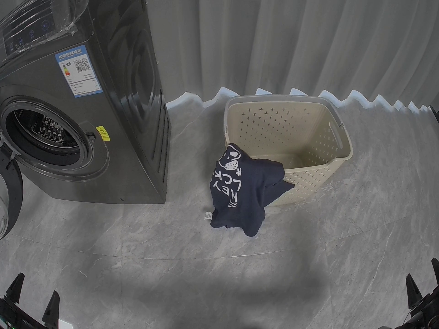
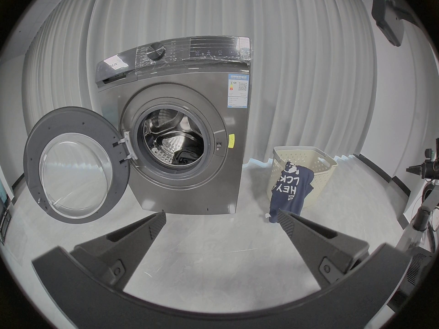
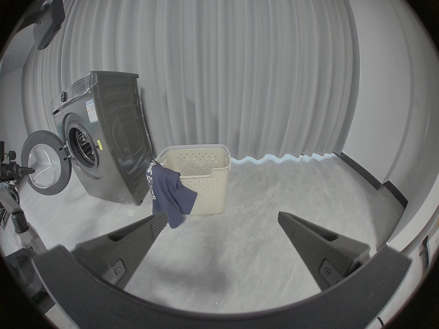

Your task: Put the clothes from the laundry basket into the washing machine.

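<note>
Both arms sit low, well apart: left tool [image 1: 34, 293] and right tool [image 1: 421, 275] gape, holding nothing. A navy shirt [image 1: 244, 188] drapes over the rim of the laundry basket [image 1: 274, 98] beside the washing machine [image 1: 128, 69]; the left wrist view reveals a dark garment [image 2: 185, 156] inside its drum

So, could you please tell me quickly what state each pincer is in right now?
Left pincer: open, holding nothing.
Right pincer: open, holding nothing.

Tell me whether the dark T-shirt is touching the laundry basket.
Touching. The head view shows the dark T-shirt draped over the near rim of the laundry basket and hanging down its outer wall.
</note>
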